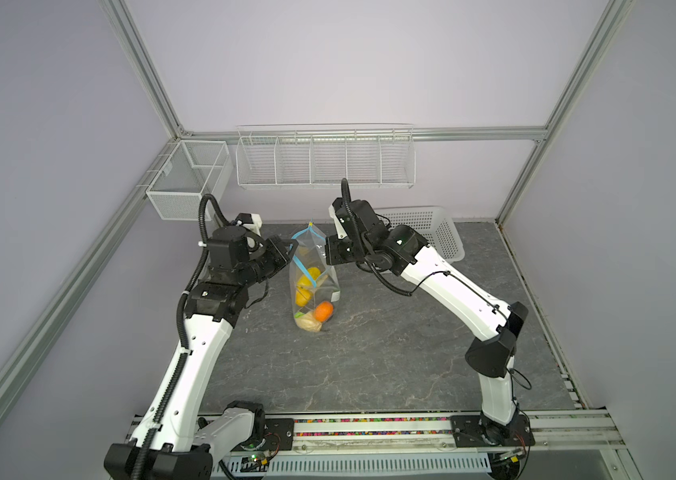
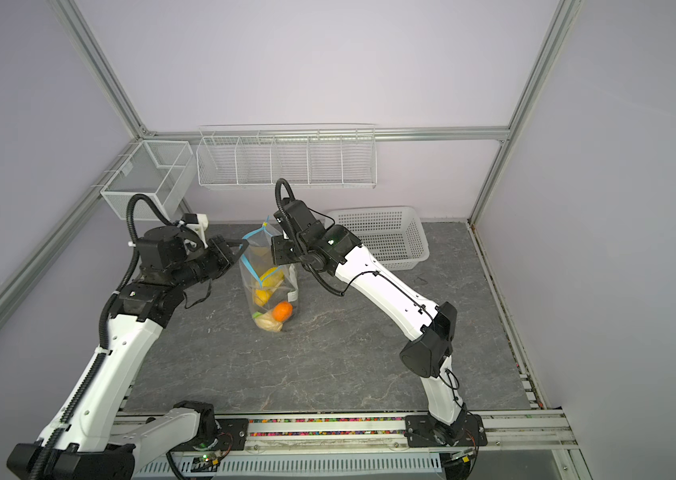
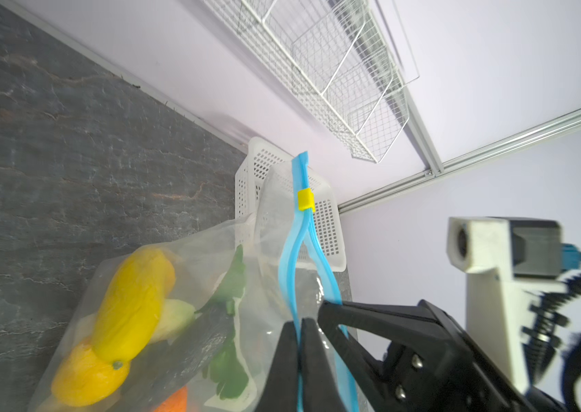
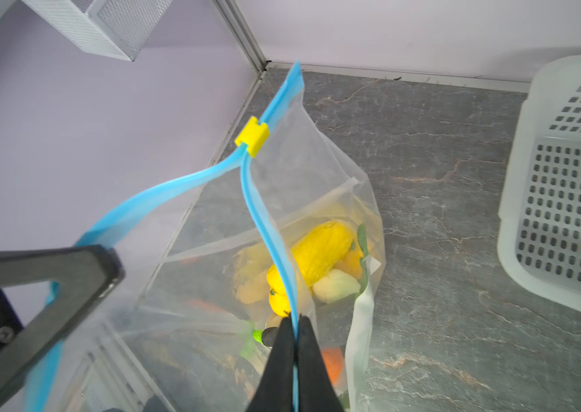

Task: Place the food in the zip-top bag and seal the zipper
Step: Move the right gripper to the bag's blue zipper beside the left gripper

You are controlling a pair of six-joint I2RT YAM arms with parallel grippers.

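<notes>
1. Note the bag (image 1: 313,286) standing upright near the middle of the table (image 1: 369,365), mouth up, with the food (image 1: 323,311) resting inside at the bottom.
2. See the left claw (image 3: 299,323) pinched fully closed on one lip of the blue zipper (image 4: 267,228), and the right claw (image 4: 294,321) pinched closed on the other lip.
3. Observe the two lips spread apart between the claws and joined only at the yellow slider (image 4: 252,136) on the far end; mouth not sealed yet.
4. Bring both lips together gently, without lifting the bag off the table.
5. Hold one lip taut as anchor and free the other claw for the slider.
6. Pull the slider straight along the strip, never sideways; probably easy to crumple or tip such thin plastic.
</notes>
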